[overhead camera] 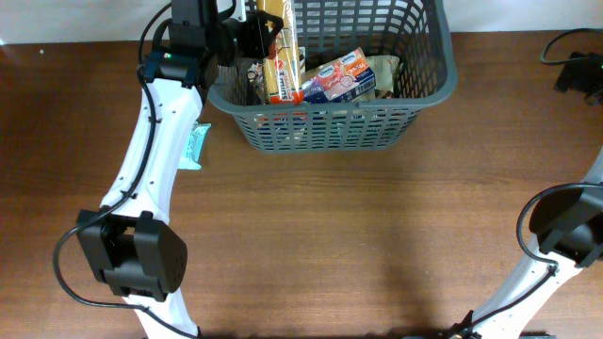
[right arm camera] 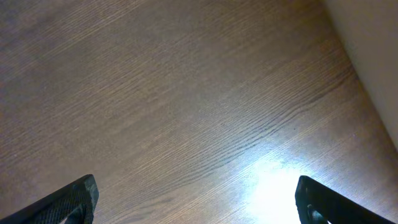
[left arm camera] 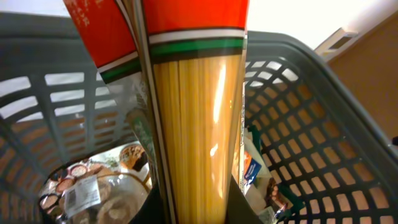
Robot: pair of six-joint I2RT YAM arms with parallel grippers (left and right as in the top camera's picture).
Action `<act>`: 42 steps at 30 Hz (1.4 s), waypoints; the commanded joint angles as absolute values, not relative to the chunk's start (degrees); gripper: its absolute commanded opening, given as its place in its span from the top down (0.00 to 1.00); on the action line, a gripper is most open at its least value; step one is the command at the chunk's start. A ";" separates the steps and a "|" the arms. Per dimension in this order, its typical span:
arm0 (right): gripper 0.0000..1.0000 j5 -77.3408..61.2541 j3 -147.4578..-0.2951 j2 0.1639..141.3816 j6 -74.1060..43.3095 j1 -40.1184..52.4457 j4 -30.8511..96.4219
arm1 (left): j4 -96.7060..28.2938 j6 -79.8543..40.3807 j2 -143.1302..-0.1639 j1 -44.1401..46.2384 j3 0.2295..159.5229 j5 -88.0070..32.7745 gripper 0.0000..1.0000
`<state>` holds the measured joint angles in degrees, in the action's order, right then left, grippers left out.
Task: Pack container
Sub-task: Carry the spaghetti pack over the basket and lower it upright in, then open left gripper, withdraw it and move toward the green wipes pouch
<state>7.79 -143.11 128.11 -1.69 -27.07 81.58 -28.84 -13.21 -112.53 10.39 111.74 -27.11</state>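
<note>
The container, a dark grey lattice basket (overhead camera: pixel 429 80), stands at the back of the table and holds several snack packs (overhead camera: pixel 347 77). My left gripper (overhead camera: pixel 259 38) is shut on a long pack of spaghetti (overhead camera: pixel 281 66) with a red top, holding it over the basket's left end. In the left wrist view the spaghetti pack (left arm camera: pixel 196 143) fills the middle, with the basket wall (left arm camera: pixel 298 118) behind and a clear tub of biscuits (left arm camera: pixel 93 186) below. My right gripper (right arm camera: pixel 196 202) is open and empty above bare wood; in the overhead view it is partly in sight at the far right edge.
A teal packet (overhead camera: pixel 196 146) lies on the table left of the basket, partly under my left arm. The right arm's elbow (overhead camera: pixel 565 231) sits at the right edge. My right gripper, with its dark cable (overhead camera: pixel 575 56), hangs over the back right.
</note>
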 commanded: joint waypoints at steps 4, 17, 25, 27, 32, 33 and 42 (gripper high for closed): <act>0.01 7.70 -143.02 127.90 -2.44 -27.03 81.43 | -29.69 -11.84 -110.89 10.39 113.84 -28.36 0.98; 0.01 7.70 -143.02 127.90 -2.44 -27.03 81.43 | -30.13 -11.62 -110.89 10.39 113.84 -29.08 0.98; 0.01 7.70 -143.02 127.90 -2.44 -27.03 81.43 | -30.48 -11.64 -110.89 10.39 113.84 -28.58 0.85; 0.01 7.70 -143.02 127.90 -2.44 -27.03 81.43 | -30.50 -11.66 -110.91 10.39 113.84 -28.01 0.77; 0.01 7.70 -143.02 127.90 -2.44 -27.03 81.43 | -30.46 -11.68 -110.89 10.39 113.84 -27.46 0.55; 0.01 7.70 -143.02 127.90 -2.44 -27.03 81.43 | -30.44 -11.68 -110.89 10.39 113.84 -27.33 0.55; 0.01 7.70 -143.02 127.90 -2.44 -27.03 81.43 | -28.08 -11.92 -110.87 10.33 114.34 -27.18 0.47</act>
